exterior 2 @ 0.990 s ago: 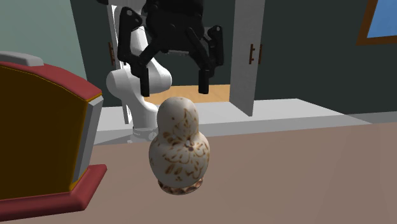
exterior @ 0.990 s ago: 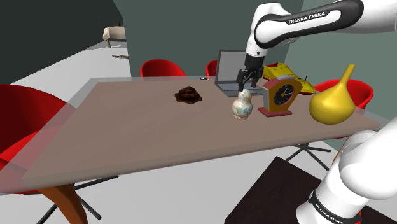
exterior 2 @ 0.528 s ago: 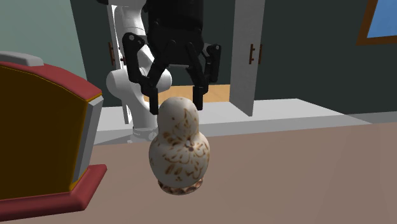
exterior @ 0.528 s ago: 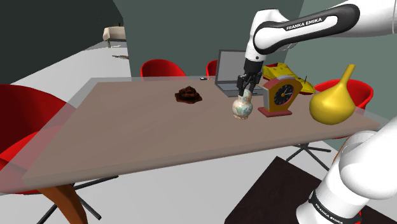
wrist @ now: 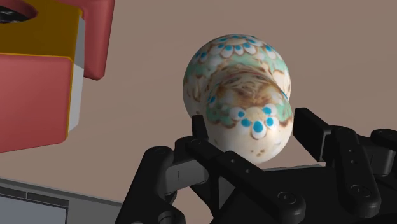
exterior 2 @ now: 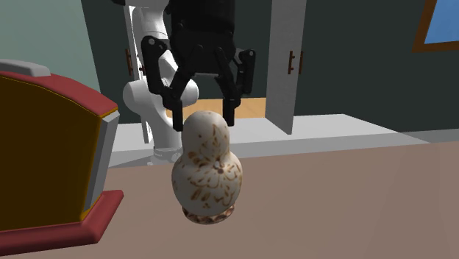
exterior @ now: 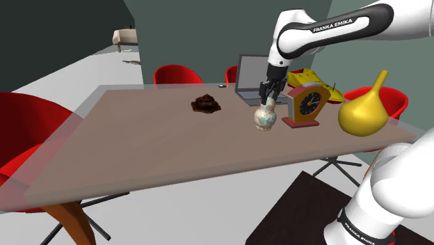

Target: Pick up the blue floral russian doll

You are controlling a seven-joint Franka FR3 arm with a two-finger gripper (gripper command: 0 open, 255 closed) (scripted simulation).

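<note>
The doll (exterior: 264,118) stands upright on the brown table (exterior: 139,146), just beside a red clock. It is cream with blue dots, green bands and brown floral marks (wrist: 238,95); from the second exterior view it looks cream and brown (exterior 2: 208,173). My gripper (exterior: 266,100) hangs straight over it, open, with the black fingers (exterior 2: 176,121) down on either side of the doll's head (wrist: 254,133). A narrow gap shows between each finger and the head. The doll rests on the table, not lifted.
A red and yellow mantel clock (exterior: 306,104) stands close beside the doll (exterior 2: 44,154). A yellow gourd vase (exterior: 363,111) is near the stand, an open laptop (exterior: 252,80) behind the doll, a brown lump (exterior: 206,104) further along. Red chairs (exterior: 28,132) ring the table.
Since a second ago my gripper has come down, from above the doll to astride its head. Over the last half second it has barely moved. The doll has stayed put.
</note>
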